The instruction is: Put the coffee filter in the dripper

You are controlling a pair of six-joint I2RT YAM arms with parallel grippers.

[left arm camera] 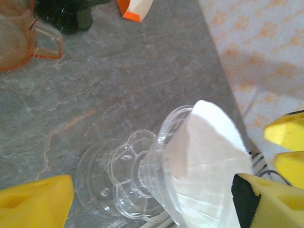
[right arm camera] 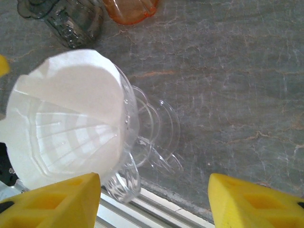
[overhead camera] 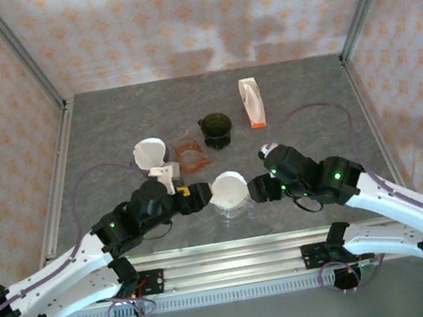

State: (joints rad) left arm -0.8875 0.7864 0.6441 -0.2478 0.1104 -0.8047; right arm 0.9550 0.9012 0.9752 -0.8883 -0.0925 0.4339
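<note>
**Ana:** Nearest us, at the front edge of the table (overhead camera: 309, 111), stands the clear dripper (overhead camera: 234, 207), and the white filter (overhead camera: 228, 189) is sitting in its mouth. The left gripper (overhead camera: 201, 196) is at its nine o'clock and the right gripper (overhead camera: 255, 190) at its three.

**Ben:** Is either one holding anything?

**Ana:** No, both pairs are spread wide. In the left wrist view one yellow finger (left arm camera: 266, 199) is right against the paper's lower edge, and its partner is well off by the foot. The right pair is beside the dripper, with one finger (right arm camera: 52, 202) just under the rim and the other clear.

**Ben:** So is the paper home?

**Ana:** It's inside the cone, but to me it rides a little high. I can't tell if it lies flat on the ribs. What it wants is a light press straight down on the paper, never sideways, because that dripper looks light and nothing pins it. I'd have one gripper steady the foot while the other taps.

**Ben:** What's the risk?

**Ana:** A finger snagging the paper when it pulls away. Leave level and slow.

**Ben:** And further back?

**Ana:** From the dripper there's a white cone (overhead camera: 150, 150) at ten o'clock, an orange cup (overhead camera: 191, 155) at eleven and a dark green cup (overhead camera: 216, 129) at twelve. The packet (overhead camera: 252, 104) is farthest, at one. All are well apart from the work.
</note>
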